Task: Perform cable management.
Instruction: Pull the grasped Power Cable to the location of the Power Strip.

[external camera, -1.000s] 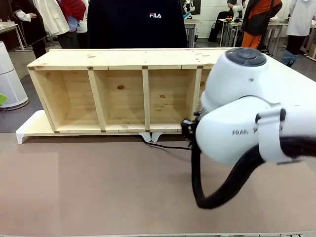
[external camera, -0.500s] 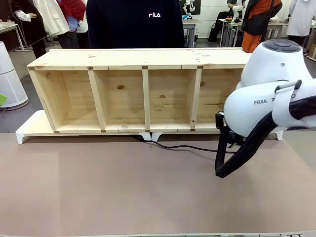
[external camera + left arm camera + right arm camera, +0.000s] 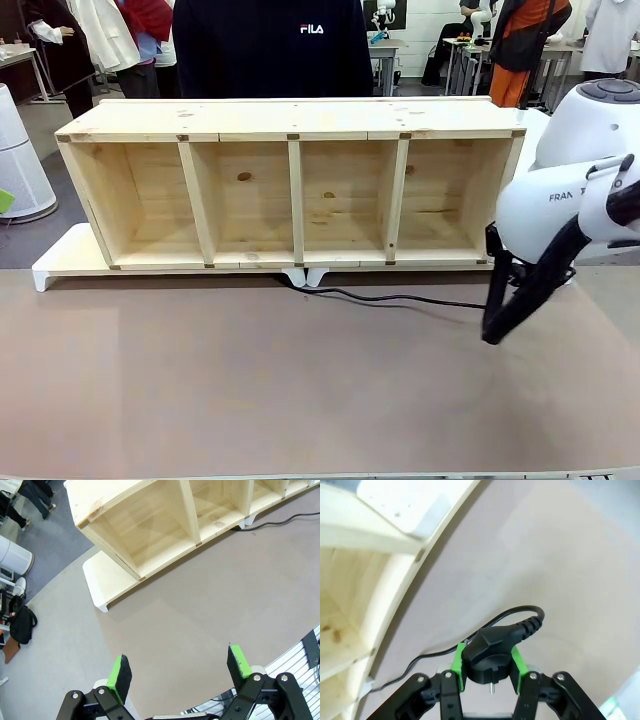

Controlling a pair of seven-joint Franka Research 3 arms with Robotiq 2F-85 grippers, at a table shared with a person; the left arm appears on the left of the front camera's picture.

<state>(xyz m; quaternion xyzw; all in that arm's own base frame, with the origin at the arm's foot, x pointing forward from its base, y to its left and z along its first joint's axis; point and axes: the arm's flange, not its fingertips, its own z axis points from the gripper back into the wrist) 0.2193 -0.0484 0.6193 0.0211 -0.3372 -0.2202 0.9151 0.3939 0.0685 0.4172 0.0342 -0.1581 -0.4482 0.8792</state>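
Note:
My right gripper (image 3: 488, 655) is shut on the cable's black round plug (image 3: 489, 645), its green pads pressed to both sides. From the plug the thin black cable (image 3: 517, 614) loops back and trails toward the wooden shelf (image 3: 355, 605). In the front view the cable (image 3: 400, 298) lies on the table from under the shelf's middle (image 3: 300, 280) out to the right arm (image 3: 570, 200) at the shelf's right end. My left gripper (image 3: 179, 667) hangs open above the brown table mat, holding nothing, with the shelf (image 3: 150, 525) ahead of it.
The long four-compartment shelf (image 3: 290, 118) lies on a white base (image 3: 60, 262) across the table's far half. A person in a dark top (image 3: 270, 45) stands behind it. The right arm's thick black braided sleeve (image 3: 520, 295) hangs near the cable. Bare brown mat (image 3: 250, 380) covers the near half.
The right arm has swung from the table's middle out to the right, drawing the cable out along the front of the shelf. More of the shelf's right compartment is now uncovered.

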